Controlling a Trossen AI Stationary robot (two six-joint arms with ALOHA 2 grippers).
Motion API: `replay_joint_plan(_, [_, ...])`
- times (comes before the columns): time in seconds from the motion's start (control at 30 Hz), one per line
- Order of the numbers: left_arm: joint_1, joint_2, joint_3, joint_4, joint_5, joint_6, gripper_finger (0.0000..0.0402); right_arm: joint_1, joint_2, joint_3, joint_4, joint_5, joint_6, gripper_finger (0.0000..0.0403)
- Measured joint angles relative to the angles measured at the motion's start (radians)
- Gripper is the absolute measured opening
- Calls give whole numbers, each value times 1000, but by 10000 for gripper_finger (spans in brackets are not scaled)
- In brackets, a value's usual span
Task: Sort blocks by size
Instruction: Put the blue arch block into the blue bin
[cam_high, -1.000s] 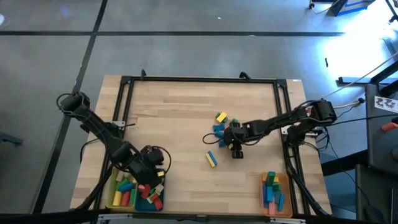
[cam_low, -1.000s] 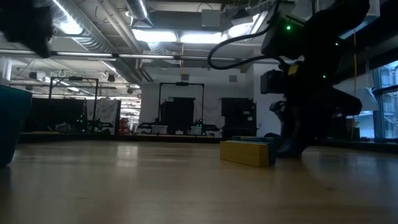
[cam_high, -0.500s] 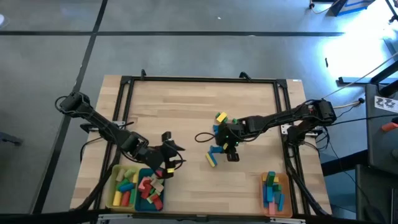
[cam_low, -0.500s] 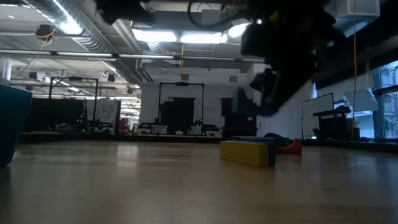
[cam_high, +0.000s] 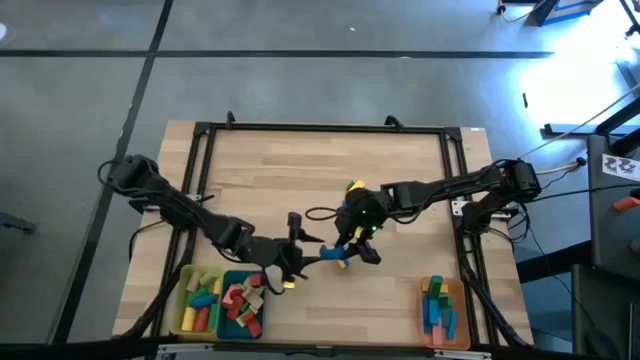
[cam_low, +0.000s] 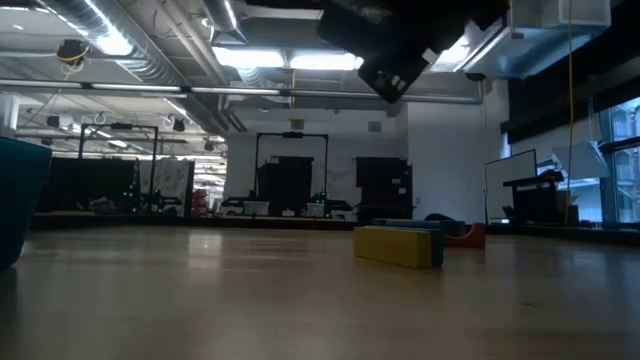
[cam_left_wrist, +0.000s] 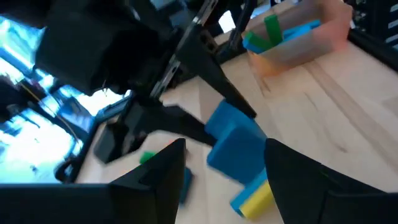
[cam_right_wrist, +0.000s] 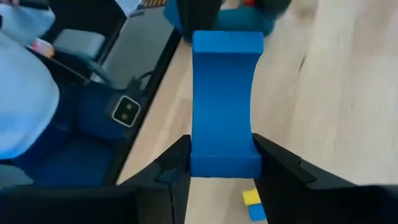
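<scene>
My right gripper (cam_high: 350, 240) hangs over the table's middle, shut on a blue block (cam_right_wrist: 225, 93). My left gripper (cam_high: 312, 252) reaches in from the left, open, pointing at that block (cam_left_wrist: 236, 143); its fingers stand short of the block, one to each side. Under the block a yellow-and-blue block (cam_high: 340, 262) lies flat on the table (cam_low: 398, 245). More blocks are piled behind (cam_high: 355, 192). My right gripper pinches the blue block's near end (cam_right_wrist: 224, 163) between its two fingers, one on each long side. The fingers slant down from the table's right and lie along the block. The block sticks out ahead of them, lifted clear of the table.
A yellow tray (cam_high: 200, 300) and a teal tray (cam_high: 240, 308) with blocks stand at the near left. An orange tray (cam_high: 440, 305) with blue and green blocks stands at the near right. Bare wood lies across the far half.
My right gripper has risen from the table beside the pile with the blue block, lifting it clear, and drifted toward the left. My left gripper has swung from over the near-left trays toward the table's middle and rolled about its own line, staying open.
</scene>
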Motion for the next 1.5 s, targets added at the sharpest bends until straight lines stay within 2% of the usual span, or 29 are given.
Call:
replay_joint_plan(0.13, [-6,36,0,81,-2,105,196,2,0,0,3,-8,59,146])
replay_joint_plan(0.3, [-22,42,1,131,1,149,196,-3,0,0,2,113,240,146])
replay_joint_plan(0.53, [-16,42,1,110,2,146,196,0,0,0,7,216,417,146])
replay_joint_plan(0.73, [-8,42,1,106,1,219,196,-1,0,0,6,216,638,147])
replay_joint_plan(0.97, [10,42,1,31,1,220,196,-1,0,0,6,150,940,147])
replay_joint_plan(1.1, [26,42,0,-35,2,174,196,-1,0,0,6,141,999,147])
replay_joint_plan(1.5, [79,42,0,-68,24,197,196,-1,0,0,78,169,1177,147])
